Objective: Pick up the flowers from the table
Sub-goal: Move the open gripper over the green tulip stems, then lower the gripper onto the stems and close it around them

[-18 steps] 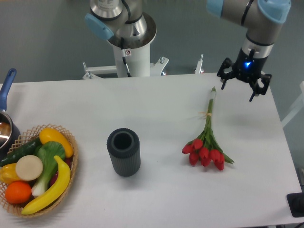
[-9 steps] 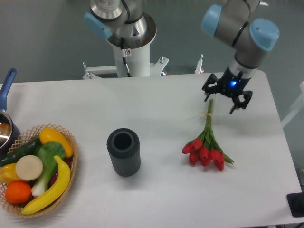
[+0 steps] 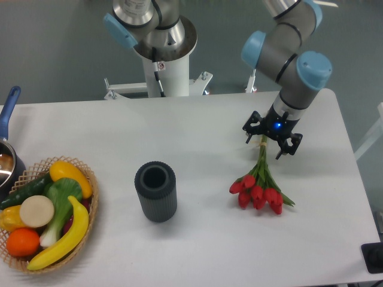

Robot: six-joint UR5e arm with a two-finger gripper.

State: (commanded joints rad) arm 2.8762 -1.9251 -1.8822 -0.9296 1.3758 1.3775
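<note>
The flowers [image 3: 259,185], red tulips on thin green stems tied together, lie on the white table [image 3: 197,239] right of centre, heads toward the front, stems pointing to the back. My gripper [image 3: 268,144] hangs directly over the upper stems with its fingers spread apart on either side of them. It is open and holds nothing. The gripper's body hides the far ends of the stems.
A dark ribbed cylindrical vase [image 3: 156,191] stands upright left of the flowers. A wicker basket [image 3: 90,206] of fruit and vegetables sits at the front left. A pot with a blue handle [image 3: 7,113] is at the left edge. The arm's white base [image 3: 167,66] stands behind the table.
The gripper has moved left and toward the front, from beyond the stem tips at the back right to right over the stems, and lower. The flowers have not moved.
</note>
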